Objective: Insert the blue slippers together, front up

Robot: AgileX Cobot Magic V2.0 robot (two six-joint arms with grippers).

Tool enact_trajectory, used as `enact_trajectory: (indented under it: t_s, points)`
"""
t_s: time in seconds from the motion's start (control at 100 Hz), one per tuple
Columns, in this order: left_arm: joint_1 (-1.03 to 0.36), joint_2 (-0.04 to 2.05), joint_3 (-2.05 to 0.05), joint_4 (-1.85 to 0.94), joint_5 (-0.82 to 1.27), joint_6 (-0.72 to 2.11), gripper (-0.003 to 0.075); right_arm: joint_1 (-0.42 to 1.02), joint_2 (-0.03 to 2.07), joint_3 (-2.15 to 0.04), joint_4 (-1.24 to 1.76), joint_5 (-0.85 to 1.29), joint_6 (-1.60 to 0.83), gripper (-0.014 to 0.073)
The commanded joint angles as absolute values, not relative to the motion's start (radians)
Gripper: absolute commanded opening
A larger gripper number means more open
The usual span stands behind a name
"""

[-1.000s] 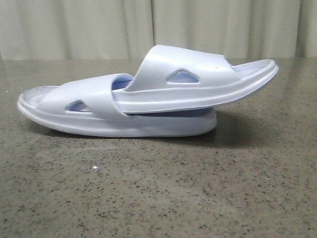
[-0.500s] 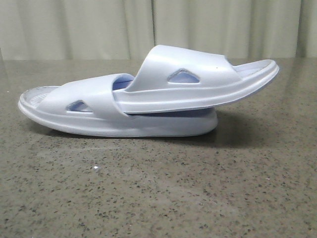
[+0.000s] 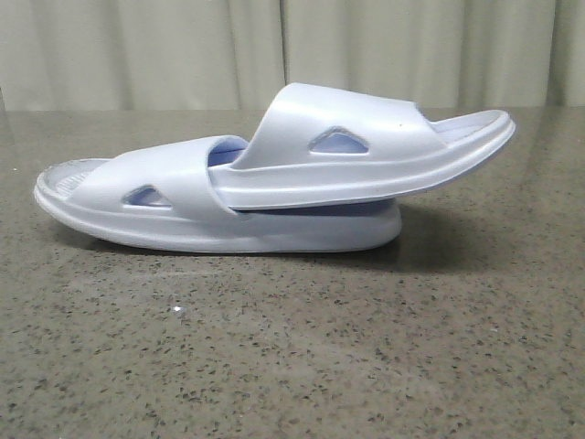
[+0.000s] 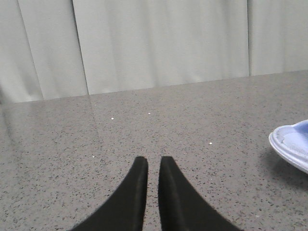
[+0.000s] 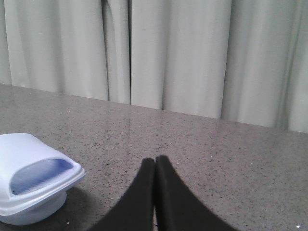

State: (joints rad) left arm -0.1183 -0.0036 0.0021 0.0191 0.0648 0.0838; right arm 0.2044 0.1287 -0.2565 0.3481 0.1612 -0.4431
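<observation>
Both claws hang clear of the pair: the left claw [image 4: 153, 166] shows a slim gap between its fingers, the right claw [image 5: 155, 166] is pressed together, neither holding anything. On the speckled surface [image 3: 292, 366] the blue slippers [image 3: 274, 178] lie mid-scene, nested, the upper one's heel tucked under the lower one's strap. A nudge could probably slide the tilted upper slipper out. Nothing else stands nearby except curtains [image 3: 292, 46] at the far edge.

A grey-brown speckled stone-look desk [image 3: 302, 357] with a slightly glossy surface is seen across the front view. Directly on it lies one very pale blue-white moulded foam slipper [image 3: 164, 197], sole down. A second matching slipper [image 3: 366, 151] is carried by the first, its heel tucked under the lower strap, tilted upward to the right.
</observation>
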Motion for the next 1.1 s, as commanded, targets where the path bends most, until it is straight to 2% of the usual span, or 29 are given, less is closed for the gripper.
enact_trajectory:
  t_s: [0.0,1.09]
  points:
    - [-0.125,-0.032,0.011,0.021,-0.021,0.071,0.0016,0.2,0.137,-0.28,0.347,0.081,-0.444,-0.0107]
    - [-0.125,-0.032,0.011,-0.023,-0.021,0.071,0.0016,0.2,0.137,-0.261,0.34,0.081,-0.444,-0.0107]
